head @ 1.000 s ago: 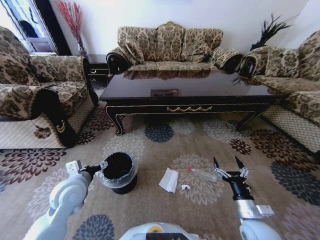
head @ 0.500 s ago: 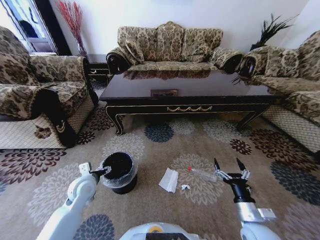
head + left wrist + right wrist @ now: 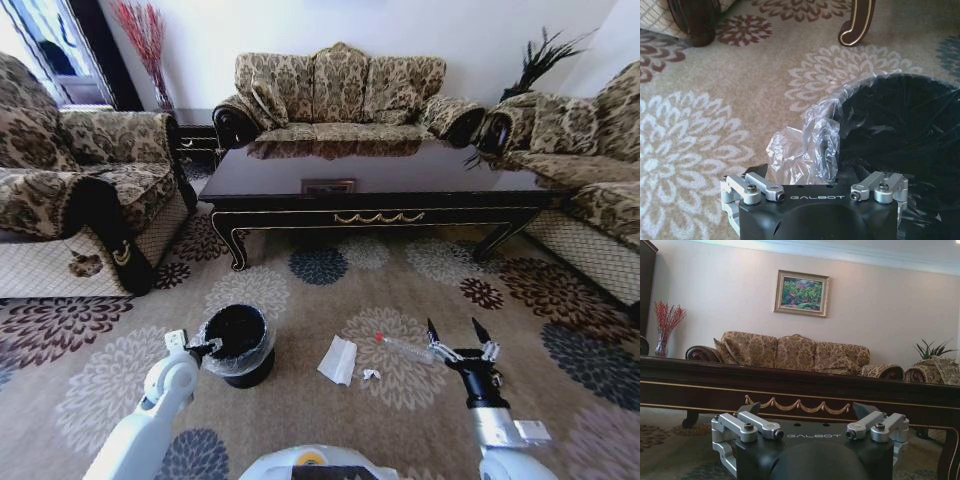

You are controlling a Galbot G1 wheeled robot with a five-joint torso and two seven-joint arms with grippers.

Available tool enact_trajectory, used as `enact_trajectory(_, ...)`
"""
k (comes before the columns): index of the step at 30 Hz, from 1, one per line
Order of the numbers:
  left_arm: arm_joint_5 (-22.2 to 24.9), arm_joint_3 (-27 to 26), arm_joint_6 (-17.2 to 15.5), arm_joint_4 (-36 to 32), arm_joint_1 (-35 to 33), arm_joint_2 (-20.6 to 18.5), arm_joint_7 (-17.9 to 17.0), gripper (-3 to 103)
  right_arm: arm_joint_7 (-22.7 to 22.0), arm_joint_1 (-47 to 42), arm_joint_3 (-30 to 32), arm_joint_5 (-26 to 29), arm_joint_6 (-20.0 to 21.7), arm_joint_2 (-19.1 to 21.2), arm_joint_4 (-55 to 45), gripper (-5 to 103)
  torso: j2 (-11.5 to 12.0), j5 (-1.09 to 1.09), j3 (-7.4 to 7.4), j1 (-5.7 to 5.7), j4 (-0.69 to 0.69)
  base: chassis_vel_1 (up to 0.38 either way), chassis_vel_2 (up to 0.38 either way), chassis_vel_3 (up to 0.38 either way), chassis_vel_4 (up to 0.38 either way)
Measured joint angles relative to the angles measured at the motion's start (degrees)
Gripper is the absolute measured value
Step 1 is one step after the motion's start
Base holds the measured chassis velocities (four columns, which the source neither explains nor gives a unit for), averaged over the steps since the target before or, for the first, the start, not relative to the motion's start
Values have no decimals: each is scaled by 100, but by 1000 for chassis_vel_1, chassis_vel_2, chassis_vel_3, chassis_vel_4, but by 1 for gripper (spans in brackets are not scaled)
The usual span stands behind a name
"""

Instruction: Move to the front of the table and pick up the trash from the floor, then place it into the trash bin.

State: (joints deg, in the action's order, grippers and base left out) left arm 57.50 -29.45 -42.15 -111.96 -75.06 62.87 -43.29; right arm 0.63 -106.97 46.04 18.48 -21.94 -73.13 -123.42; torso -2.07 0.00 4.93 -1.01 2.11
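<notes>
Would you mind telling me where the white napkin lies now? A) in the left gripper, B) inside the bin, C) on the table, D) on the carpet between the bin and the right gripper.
D: the napkin lies flat on the carpet, with the bin on one side and the open right gripper on the other.

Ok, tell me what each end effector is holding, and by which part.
Nothing is held. The right end effector is open above the carpet beside the plastic tube; the left end effector sits at the trash bin rim, fingers unclear.
</notes>
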Motion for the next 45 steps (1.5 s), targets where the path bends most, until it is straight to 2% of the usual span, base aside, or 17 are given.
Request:
enact_trajectory(3,-24,8,1,69,23,57,44,94,11,-11,-2,-1,-3,3,-4,100,0,-1,0,0,0,0,0,0,0)
enact_trajectory(4,-50,18,13,107,31,106,61,98,18,-21,1,-1,-7,11,-8,100,0,-1,0,0,0,0,0,0,0)
enact_trajectory(7,-143,29,49,135,29,162,64,92,23,-37,14,3,-14,31,-11,100,0,0,0,0,0,0,0,0,0)
enact_trajectory(10,-319,42,88,138,-22,184,69,76,28,-43,26,13,-29,58,-6,100,0,1,-1,0,1,0,0,0,0)
enact_trajectory(11,-319,42,88,138,-22,184,69,76,28,-43,26,13,-29,58,-6,100,0,1,-1,0,1,0,0,0,0)
enact_trajectory(15,-359,40,92,128,-38,179,69,66,35,-32,13,12,-30,67,26,100,0,0,-1,0,1,0,0,0,0)
enact_trajectory(17,-390,37,108,130,-38,171,68,55,37,-16,1,11,-30,71,48,100,0,-1,0,0,1,0,0,0,0)
enact_trajectory(18,-415,36,122,137,-38,166,68,55,38,-10,-5,10,-31,73,59,100,0,-1,0,0,1,0,0,0,0)
enact_trajectory(19,-470,33,154,159,-32,156,73,44,38,3,-14,10,-30,74,82,100,0,-1,0,0,0,0,0,0,0)
enact_trajectory(21,-504,31,172,176,-23,148,83,44,39,13,-19,10,-31,75,99,100,0,-1,0,0,0,0,0,0,0)
enact_trajectory(25,-535,16,190,167,6,122,97,23,42,43,-40,7,-49,76,170,100,0,-2,0,0,1,0,0,0,0)
enact_trajectory(26,-535,16,190,167,6,122,97,23,42,43,-40,7,-49,76,170,100,0,-2,0,0,1,0,0,0,0)
enact_trajectory(28,-534,-20,190,63,2,83,83,12,44,66,-50,7,-58,75,211,100,0,-2,0,0,1,0,0,0,0)
enact_trajectory(30,-533,-38,187,28,-6,67,75,12,44,78,-54,6,-59,76,226,100,0,-1,0,0,1,0,0,0,0)
enact_trajectory(32,-513,-115,169,-109,-54,7,9,4,45,121,-69,3,-66,82,287,100,0,-2,0,0,0,0,0,0,0)
enact_trajectory(41,-482,-387,82,-469,-283,-77,-157,4,37,240,-150,-20,-68,110,514,100,0,-1,0,0,0,0,0,0,0)
enact_trajectory(45,-509,-623,79,-871,-501,-91,-205,4,-128,465,-182,70,-37,271,975,100,0,0,1,0,0,0,0,0,0)
